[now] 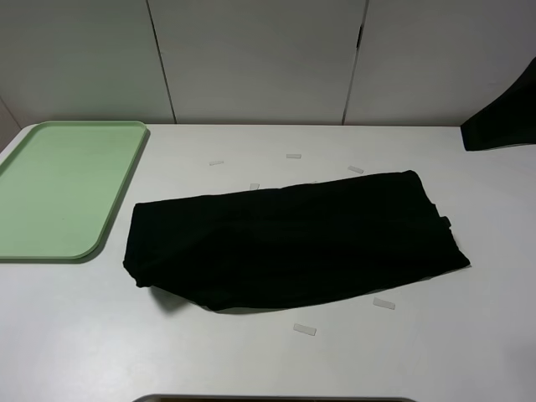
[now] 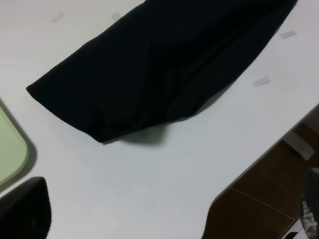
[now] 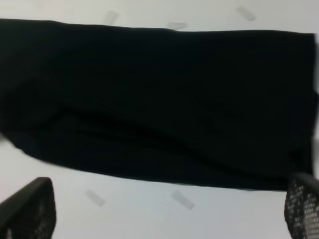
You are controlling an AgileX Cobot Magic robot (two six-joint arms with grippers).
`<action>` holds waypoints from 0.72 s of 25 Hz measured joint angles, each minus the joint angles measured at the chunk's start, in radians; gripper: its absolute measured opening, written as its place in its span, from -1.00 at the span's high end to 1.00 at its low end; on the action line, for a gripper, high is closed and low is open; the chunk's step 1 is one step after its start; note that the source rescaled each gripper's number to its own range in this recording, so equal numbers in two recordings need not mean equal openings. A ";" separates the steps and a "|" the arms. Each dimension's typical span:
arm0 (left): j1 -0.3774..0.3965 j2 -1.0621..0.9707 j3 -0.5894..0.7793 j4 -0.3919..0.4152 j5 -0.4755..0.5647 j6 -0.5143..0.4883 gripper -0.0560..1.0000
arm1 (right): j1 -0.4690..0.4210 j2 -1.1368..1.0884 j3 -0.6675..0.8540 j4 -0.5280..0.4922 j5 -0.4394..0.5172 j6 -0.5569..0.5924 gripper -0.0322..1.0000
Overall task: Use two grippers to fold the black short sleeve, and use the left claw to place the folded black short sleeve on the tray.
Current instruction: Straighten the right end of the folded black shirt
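Plainly the shirt (image 1: 293, 247) is soft, light and limp. It lies as a long folded band on the table (image 1: 419, 352), apart from the tray (image 1: 50, 251) to its left. I'd pinch the end corners through all layers, or it may sag open. The left gripper (image 2: 167, 211) and right gripper (image 3: 164, 209) hover with fingers spread wide, holding nothing.

White counter (image 1: 352, 364), carrying a green tray (image 1: 67, 188) at the far left, a black shirt (image 1: 293, 243) laid as a long folded band across the middle, near the tray but apart, and pale tape strips (image 1: 305, 330) scattered around the shirt.
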 joint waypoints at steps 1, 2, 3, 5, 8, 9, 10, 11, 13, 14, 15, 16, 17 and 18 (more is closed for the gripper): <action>0.000 0.000 0.000 0.000 0.000 0.000 -1.00 | 0.000 0.000 0.000 0.016 0.003 -0.006 -1.00; 0.000 0.000 0.000 0.000 0.000 0.000 -1.00 | 0.000 0.000 0.000 0.029 0.004 -0.010 -1.00; 0.000 0.000 0.000 0.000 0.000 0.000 -1.00 | 0.000 0.000 0.000 0.038 0.005 -0.014 -1.00; 0.000 0.000 0.000 0.000 0.000 0.000 -1.00 | 0.000 0.000 0.000 0.047 0.007 -0.018 -1.00; 0.000 0.000 0.000 0.000 0.000 0.000 -1.00 | 0.000 0.000 0.004 0.052 0.006 -0.018 -1.00; 0.000 0.000 0.000 0.000 0.000 0.000 -1.00 | 0.000 0.000 0.012 0.057 0.005 -0.021 -1.00; 0.000 0.000 0.000 0.000 0.000 0.000 -1.00 | 0.000 0.000 0.025 0.066 0.002 -0.023 -1.00; 0.000 0.000 0.000 0.000 0.000 0.000 -1.00 | 0.004 0.000 0.043 0.078 -0.005 -0.029 -1.00; 0.000 0.000 0.000 0.000 0.000 0.000 -1.00 | 0.041 0.010 0.082 0.095 -0.036 -0.056 -1.00; 0.000 0.000 0.000 0.000 0.000 0.000 -1.00 | 0.071 0.030 0.096 0.100 -0.056 -0.067 -1.00; 0.000 0.000 0.000 0.000 0.000 0.000 -1.00 | 0.093 0.048 0.104 0.105 -0.070 -0.070 -1.00; 0.000 0.000 0.000 0.000 0.000 0.000 -1.00 | 0.116 0.074 0.110 0.110 -0.088 -0.070 -1.00; 0.000 0.000 0.000 0.000 0.000 0.000 -1.00 | 0.128 0.094 0.114 0.113 -0.100 -0.070 -1.00; 0.000 0.000 0.000 0.000 0.000 0.000 -1.00 | 0.143 0.124 0.117 0.115 -0.119 -0.070 -1.00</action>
